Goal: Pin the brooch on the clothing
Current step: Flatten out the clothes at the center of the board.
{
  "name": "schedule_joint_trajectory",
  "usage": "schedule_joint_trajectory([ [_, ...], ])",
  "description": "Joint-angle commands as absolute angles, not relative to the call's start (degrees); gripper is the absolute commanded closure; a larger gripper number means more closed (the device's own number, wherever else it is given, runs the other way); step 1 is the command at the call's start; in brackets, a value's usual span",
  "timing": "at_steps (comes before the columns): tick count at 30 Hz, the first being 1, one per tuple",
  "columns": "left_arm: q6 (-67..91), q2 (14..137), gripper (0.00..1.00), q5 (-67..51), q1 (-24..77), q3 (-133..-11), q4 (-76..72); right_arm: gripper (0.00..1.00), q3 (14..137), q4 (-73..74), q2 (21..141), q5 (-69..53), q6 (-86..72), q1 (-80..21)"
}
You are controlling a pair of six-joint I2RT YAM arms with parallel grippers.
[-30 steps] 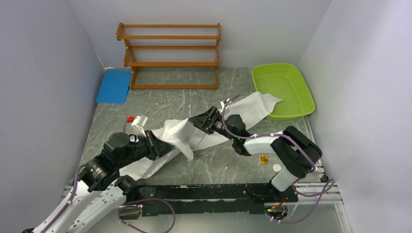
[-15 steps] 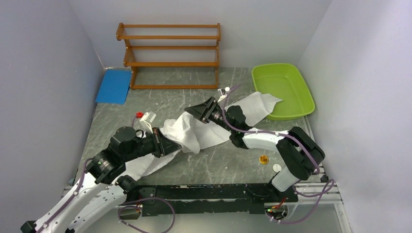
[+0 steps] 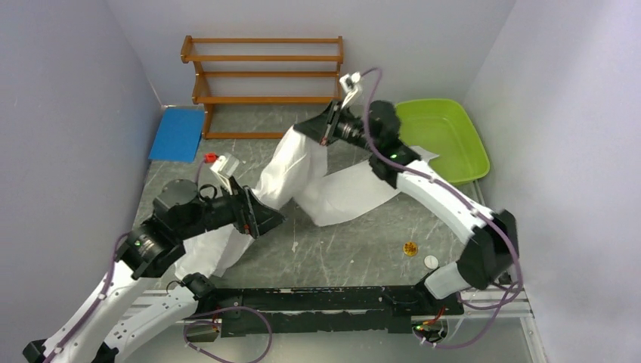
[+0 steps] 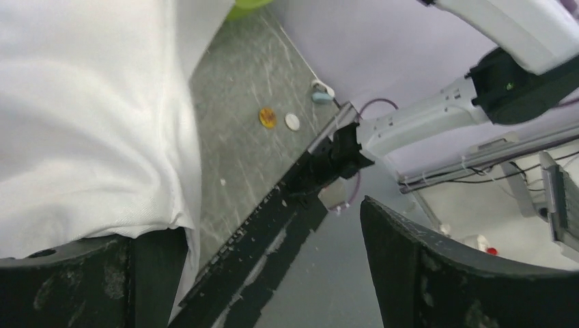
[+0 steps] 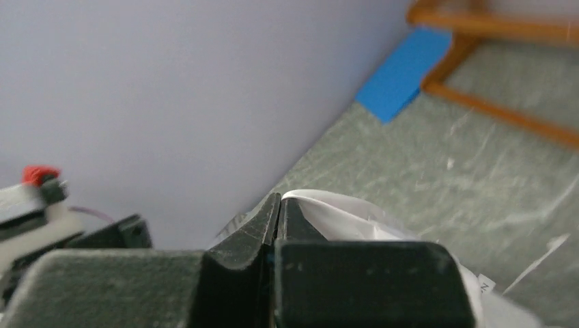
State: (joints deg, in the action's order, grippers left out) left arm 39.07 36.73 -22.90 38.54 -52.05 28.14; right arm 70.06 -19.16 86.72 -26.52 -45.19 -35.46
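**While Pinched at the Right, Loose at the Left**

Clenched tight on a fold of shirt: right gripper, held high in front of rack, fingertips pressed together with white cloth bunched right at them in the wrist view. Hangs from that pinch as a long drape down to table, then spreads two ways: one flap reaching the near rim of tub, the other running toward the near left and passing under the left arm. Released and spread wide: left gripper, just beside the lower part of the drape. Shows, in its wrist view, cloth beside one finger and only table and frame in the gap. Lies apart from the shirt on bare table, near the right arm's base: brooch, gold and round, with white disc just beside it. Flat on the table by the left wall, next to the rack: blue pad.
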Motion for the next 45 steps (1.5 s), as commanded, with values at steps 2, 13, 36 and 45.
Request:
schedule_joint_trajectory([
  [2, 30.30, 41.43, 0.05, -12.87, 38.45, -64.12, 36.52, 1.00, 83.48, -3.32, 71.92, -39.53, -21.36, -32.12],
  [13, 22.65, 47.98, 0.05, -0.09, 38.49, -73.72, 43.29, 1.00, 58.18, 14.06, 44.89, -31.28, -20.11, -31.47],
  [36, 22.41, 103.10, 0.04, 16.18, 35.32, -82.46, 38.35, 1.00, 21.91, 29.83, 19.12, -27.93, -43.53, -31.42],
  [45, 22.06, 108.44, 0.04, 8.81, 25.86, -77.13, 33.85, 1.00, 21.03, 28.37, 19.87, -27.81, -42.99, -31.46],
])
